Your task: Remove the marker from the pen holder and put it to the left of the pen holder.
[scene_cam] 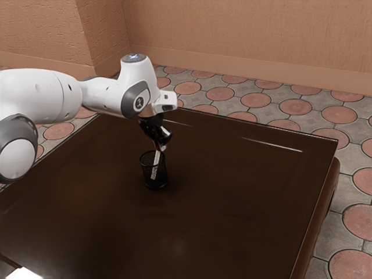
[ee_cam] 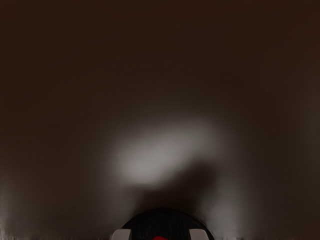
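In the exterior view my gripper (scene_cam: pixel 161 145) is just above the black mesh pen holder (scene_cam: pixel 155 179), pointing down. The marker (scene_cam: pixel 155 165), white-bodied with a red end at the top, leans inside the holder and reaches up to the fingertips. At the wrist view's lower edge, my gripper (ee_cam: pixel 160 234) has its two pale fingertips wide apart. Between them is the red end of the marker (ee_cam: pixel 159 238), with a gap on both sides, above the dark round holder (ee_cam: pixel 165 218). The gripper is open.
The dark brown table (scene_cam: pixel 232 192) extends around the holder, its far edge and right edge beyond it in the exterior view. A bright white patch (scene_cam: pixel 23 273) shows at that view's lower left corner.
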Controlling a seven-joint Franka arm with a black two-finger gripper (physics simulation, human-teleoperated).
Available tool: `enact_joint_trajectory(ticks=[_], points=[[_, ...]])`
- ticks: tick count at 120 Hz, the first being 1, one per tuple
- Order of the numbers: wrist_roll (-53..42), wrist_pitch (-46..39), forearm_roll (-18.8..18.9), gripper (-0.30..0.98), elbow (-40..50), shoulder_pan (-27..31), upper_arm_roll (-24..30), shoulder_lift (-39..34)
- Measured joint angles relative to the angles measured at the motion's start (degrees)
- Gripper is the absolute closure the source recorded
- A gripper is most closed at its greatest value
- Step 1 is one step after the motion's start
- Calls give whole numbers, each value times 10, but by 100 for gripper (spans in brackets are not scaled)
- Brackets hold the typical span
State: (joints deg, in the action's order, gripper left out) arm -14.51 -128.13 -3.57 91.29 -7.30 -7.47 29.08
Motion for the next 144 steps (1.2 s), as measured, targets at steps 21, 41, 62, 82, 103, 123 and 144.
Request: enact_joint_trajectory(ticks=[21,41,62,82,103,123,144], points=[[-2,-2,3,72,1,0,0,-1],[4,-4,11,76,11,-1,0,-31],[15,3,32,78,36,-2,-1,-118],[23,26,59,78,60,-2,-15,-174],[28,61,88,78,97,2,-46,-186],[29,108,113,79,130,5,-67,-181],[29,186,130,79,139,18,-70,-154]])
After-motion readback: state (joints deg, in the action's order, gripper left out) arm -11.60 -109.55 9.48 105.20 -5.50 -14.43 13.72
